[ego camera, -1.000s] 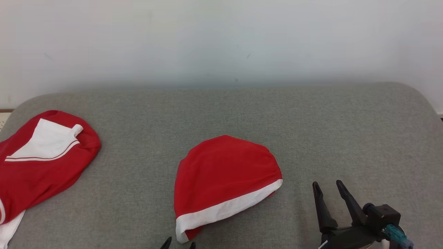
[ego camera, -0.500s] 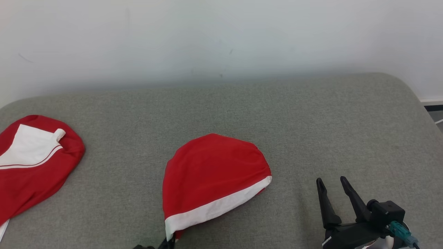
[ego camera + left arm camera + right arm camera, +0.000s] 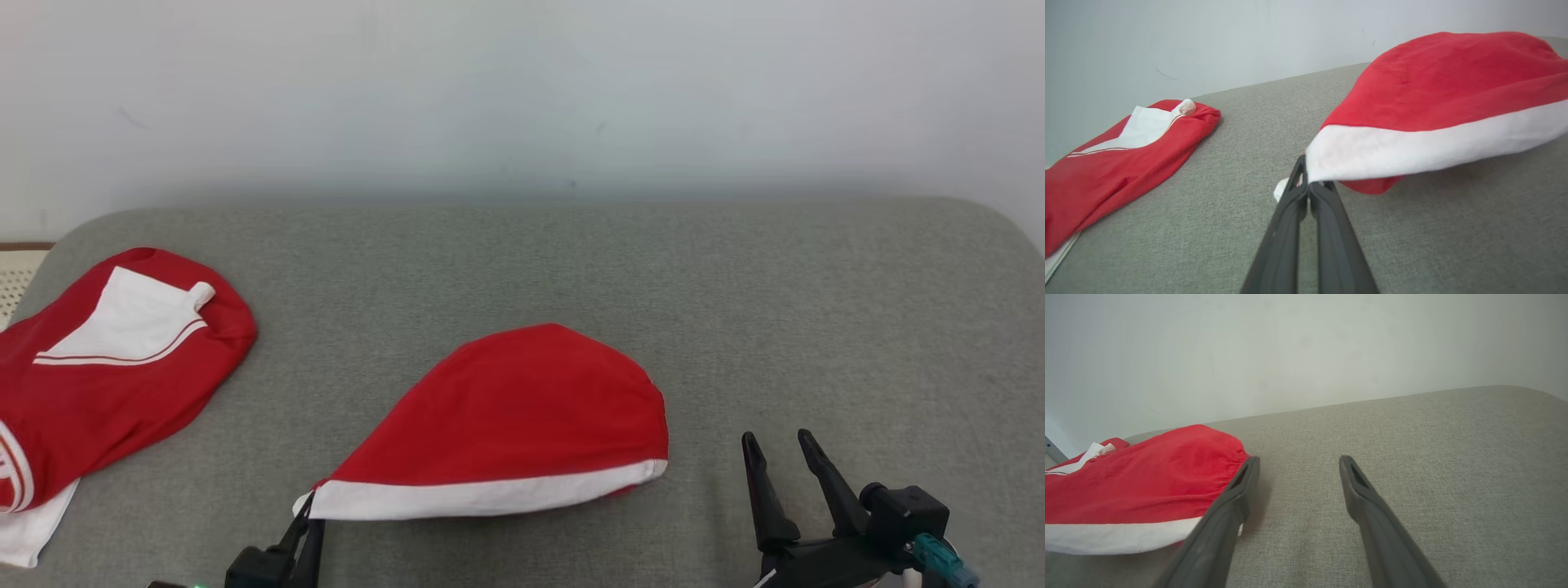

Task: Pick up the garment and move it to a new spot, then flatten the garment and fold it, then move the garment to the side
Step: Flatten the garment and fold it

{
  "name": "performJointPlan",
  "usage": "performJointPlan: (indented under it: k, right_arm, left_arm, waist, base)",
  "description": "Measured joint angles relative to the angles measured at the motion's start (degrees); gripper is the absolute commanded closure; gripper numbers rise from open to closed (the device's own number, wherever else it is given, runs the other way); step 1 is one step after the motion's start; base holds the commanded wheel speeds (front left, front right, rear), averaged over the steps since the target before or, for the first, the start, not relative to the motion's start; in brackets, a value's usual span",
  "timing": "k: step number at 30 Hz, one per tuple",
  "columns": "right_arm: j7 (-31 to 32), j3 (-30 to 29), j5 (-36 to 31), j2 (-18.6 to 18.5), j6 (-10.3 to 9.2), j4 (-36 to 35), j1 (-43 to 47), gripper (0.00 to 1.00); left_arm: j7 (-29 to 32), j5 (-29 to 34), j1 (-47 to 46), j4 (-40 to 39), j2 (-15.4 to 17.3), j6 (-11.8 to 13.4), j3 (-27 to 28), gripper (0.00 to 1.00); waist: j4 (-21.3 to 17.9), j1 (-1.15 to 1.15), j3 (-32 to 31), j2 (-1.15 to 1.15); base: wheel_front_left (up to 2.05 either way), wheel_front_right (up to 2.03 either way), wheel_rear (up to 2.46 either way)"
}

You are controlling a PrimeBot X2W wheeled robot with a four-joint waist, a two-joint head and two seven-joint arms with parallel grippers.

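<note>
Red cloth with a white hem (image 3: 490, 496), the garment (image 3: 522, 404) lies near the middle of the grey upholstered surface (image 3: 735, 286), towards its near edge. Its near-left corner is raised off the surface, while the far and right parts appear to rest on it.

The left gripper (image 3: 306, 523) is clenched on that hem corner. In the left wrist view the two dark fingers meet, with white fabric pinched between their tips. The right gripper (image 3: 784, 461) rests on the near right, its fingers spread and empty. From the head view it stands just beside the garment's right end and apart from it. In the right wrist view one finger looks very close to the hem, and I cannot tell whether it touches.

A second ago the left fingers stood apart at the hem's near corner and the hem slanted from near left to far right. Now they have closed and drawn the corner out leftward, so the hem runs almost level and taut. The grasp looks made, and the flattening is under way; folding and moving to the side remain.

The head camera has also shifted, so the second red and white garment (image 3: 106, 384) at far left likely has not moved. The right gripper is as wide as before.
</note>
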Motion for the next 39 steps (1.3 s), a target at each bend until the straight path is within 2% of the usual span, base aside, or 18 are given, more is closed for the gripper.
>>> performJointPlan:
  k: [3,7,8,9,10,11,23,33,39]
  right_arm:
    - [0.0,0.1,0.0,0.4,0.01,0.0,0.0,0.0]
    - [0.0,0.4,0.0,0.5,0.01,0.2,0.0,0.0]
    - [0.0,0.4,0.0,0.5,0.01,0.2,0.0,0.0]
    - [-0.1,0.4,0.0,0.5,0.01,0.2,0.0,0.0]
    - [-0.1,0.4,0.0,0.5,0.01,0.2,0.0,0.0]
    - [-0.1,0.4,0.0,0.4,0.0,0.2,0.0,0.0]
    - [-0.1,0.2,0.0,0.2,0.0,0.1,0.1,0.0]
    - [-0.1,0.5,0.3,-0.3,0.0,0.5,0.0,0.0]
    - [1.3,1.9,1.2,-0.5,0.0,1.8,0.0,0.0]
  left_arm:
    - [0.0,0.5,1.2,-0.4,0.7,-0.1,-0.4,1.0]
    - [0.0,0.2,2.2,1.4,-0.1,-0.9,-1.1,1.0]
    - [0.0,0.1,2.2,1.9,-0.5,-1.0,-1.2,0.9]
    - [0.0,-0.2,2.3,2.3,-1.0,-1.0,-1.1,0.62]
    - [0.0,-0.5,2.4,3.1,-1.2,-1.0,-1.2,0.06]
    - [0.0,-0.7,2.7,3.6,-1.4,-1.1,-1.1,0.0]
    - [0.0,-2.7,7.9,1.3,-3.0,-0.7,2.0,0.0]
    - [0.0,-3.3,9.5,-8.7,-4.7,0.0,7.1,0.0]
    - [0.0,-3.1,10.0,-11.3,-5.6,-0.3,8.0,0.0]
  waist:
    - [1.1,0.0,-0.2,0.0]
    - [2.1,0.0,-0.3,0.0]
    - [2.2,0.0,-0.3,0.0]
    - [2.3,0.0,-0.3,0.0]
    - [2.5,0.0,-0.3,0.0]
    - [2.6,0.0,-0.3,0.0]
    - [3.7,0.0,-0.1,0.0]
    - [4.8,0.0,0.3,0.0]
    - [4.7,0.0,0.0,0.0]
  base:
    - [0.0,0.0,0.0]
    - [0.0,0.0,0.0]
    - [0.0,0.0,0.0]
    - [0.0,0.0,0.0]
    - [0.0,0.0,0.0]
    - [0.0,0.0,0.0]
    - [0.0,0.0,0.0]
    - [0.0,0.0,0.0]
    - [0.0,0.0,0.0]
